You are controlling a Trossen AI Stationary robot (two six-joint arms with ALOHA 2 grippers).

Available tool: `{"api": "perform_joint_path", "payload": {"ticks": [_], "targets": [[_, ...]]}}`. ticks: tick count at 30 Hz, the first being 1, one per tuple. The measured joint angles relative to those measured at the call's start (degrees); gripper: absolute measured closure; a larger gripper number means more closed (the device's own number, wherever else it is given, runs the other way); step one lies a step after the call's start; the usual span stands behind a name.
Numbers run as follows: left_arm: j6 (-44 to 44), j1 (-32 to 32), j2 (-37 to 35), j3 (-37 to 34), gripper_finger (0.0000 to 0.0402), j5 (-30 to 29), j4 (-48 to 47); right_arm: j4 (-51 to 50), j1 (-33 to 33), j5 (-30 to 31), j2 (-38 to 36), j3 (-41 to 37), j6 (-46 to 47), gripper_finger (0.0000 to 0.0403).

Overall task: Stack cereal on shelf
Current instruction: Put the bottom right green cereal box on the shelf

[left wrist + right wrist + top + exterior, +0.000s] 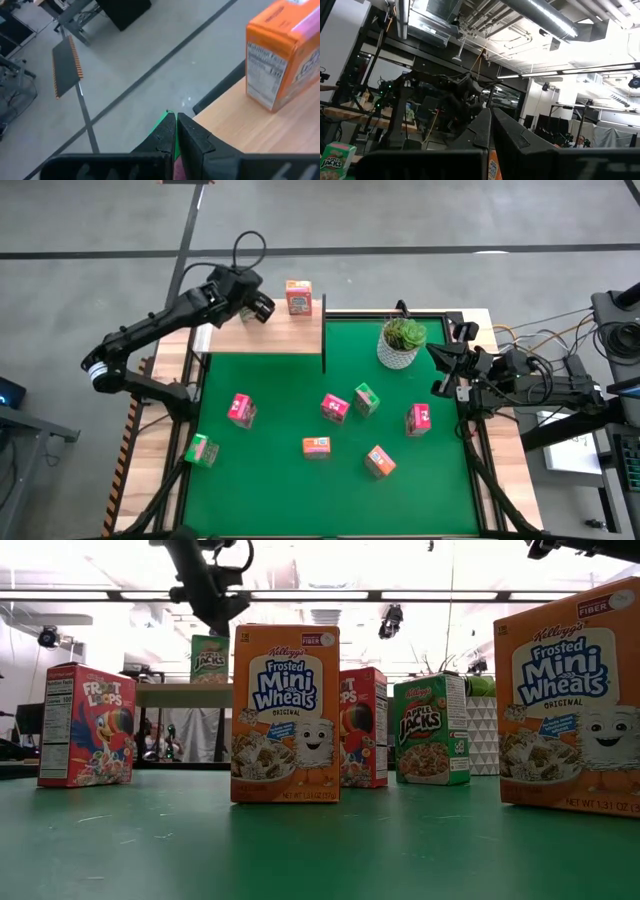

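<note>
Grey concrete floor surrounded the worktop (pixel 335 500), whose green mat filled about a quarter of the high view. Taking that mat as a clock face, the light-wood shelf (pixel 262 332) stood at eleven o'clock, with one orange cereal box (pixel 298 297) upright near its far right corner. A green box (pixel 209 659) also showed on the shelf in the low view.

At one o'clock stood a potted plant (pixel 402 343) in a white pot. Seven small boxes lay scattered over the mat: a pink box (pixel 241 410) at nine, a green one (pixel 201 450) at eight by the mat's edge, a pink one (pixel 335 407) near the centre with a green one (pixel 366 399) just beside it, another pink one (pixel 418 419) at three, an orange one (pixel 316 447) at six, and an orange one (pixel 379 462) at five.

The left arm reached over the shelf, its left pincer (pixel 262 308) just beside the orange box on the shelf, at that box's nine o'clock, not touching it; its fingers were pressed together on nothing. In its wrist view the closed left pincer tips hovered above the plank's edge, the box near. The right arm waited off the mat at three o'clock, its right pincer (pixel 441 368) closed and empty, close to the plant pot and well apart from every box.
</note>
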Motion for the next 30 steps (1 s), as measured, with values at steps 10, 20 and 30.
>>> {"api": "perform_joint_path", "payload": {"ticks": [10, 20, 30], "targets": [[9.36, 0.12, -0.01, -0.38, 0.0400, -1.80, -2.13, -0.02, -0.01, 0.00, 0.00, 0.00, -0.02, 0.0394], [17.47, 0.16, -3.53, -0.51, 0.0400, -1.97, -5.45, -0.02, -0.02, 0.00, 0.00, 0.00, 0.00, 0.0394], [1.44, -1.21, -8.28, 0.71, 0.0400, 12.97, -4.44, -0.01, 0.00, 0.00, 0.00, 0.00, -0.04, 0.0394]]}}
